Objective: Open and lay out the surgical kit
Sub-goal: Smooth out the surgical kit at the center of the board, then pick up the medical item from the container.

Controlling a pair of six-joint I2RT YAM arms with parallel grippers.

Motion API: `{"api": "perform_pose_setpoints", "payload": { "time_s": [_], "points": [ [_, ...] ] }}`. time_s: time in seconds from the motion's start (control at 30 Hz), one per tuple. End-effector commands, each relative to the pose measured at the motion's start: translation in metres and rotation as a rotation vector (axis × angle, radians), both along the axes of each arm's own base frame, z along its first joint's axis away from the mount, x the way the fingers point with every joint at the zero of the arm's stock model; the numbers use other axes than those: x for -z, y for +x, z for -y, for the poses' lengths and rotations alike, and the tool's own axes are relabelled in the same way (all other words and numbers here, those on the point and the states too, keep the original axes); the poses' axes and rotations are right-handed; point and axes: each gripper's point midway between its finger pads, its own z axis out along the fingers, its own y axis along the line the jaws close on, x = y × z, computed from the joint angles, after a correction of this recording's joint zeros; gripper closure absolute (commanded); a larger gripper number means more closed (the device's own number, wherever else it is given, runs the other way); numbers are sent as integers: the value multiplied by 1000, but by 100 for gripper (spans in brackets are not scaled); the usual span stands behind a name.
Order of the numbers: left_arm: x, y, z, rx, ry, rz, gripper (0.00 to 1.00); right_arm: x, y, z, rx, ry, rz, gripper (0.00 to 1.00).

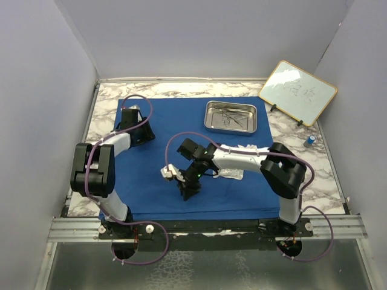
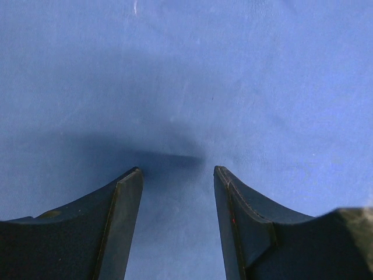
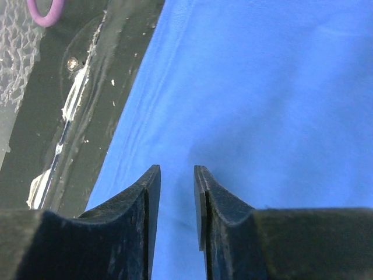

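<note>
Surgical kit tray [image 1: 207, 118], its long axis left to right, is seen at upper centre on the spread blue cloth [image 1: 151, 187], up and right of the nearer right gripper [image 1: 190, 192], which is folded across to lower centre, pointed down, jaws narrowly apart and empty.

The large royal-blue cloth wrap [image 1: 151, 181] lies flat, bare across its left half and near edge. In the way: a shallow rectangular steel tray [image 1: 207, 118] on the far side, right of centre, white gauze [image 1: 169, 173] and clear packets [image 1: 231, 174] mid-cloth.
</note>
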Motion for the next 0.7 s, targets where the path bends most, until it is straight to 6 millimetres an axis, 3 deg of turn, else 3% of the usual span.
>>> {"api": "perform_pose_setpoints", "payload": {
  "time_s": [0.0,0.27,0.67],
  "points": [
    [6,8,-3,19,24,-25,45,-37,31,6,79,60,64,67],
    [13,15,1,55,24,-61,48,-75,100,45,316,117,171,60],
    [23,19,4,86,17,-94,50,-113,234,133,909,110,374,58]
  ]
}}
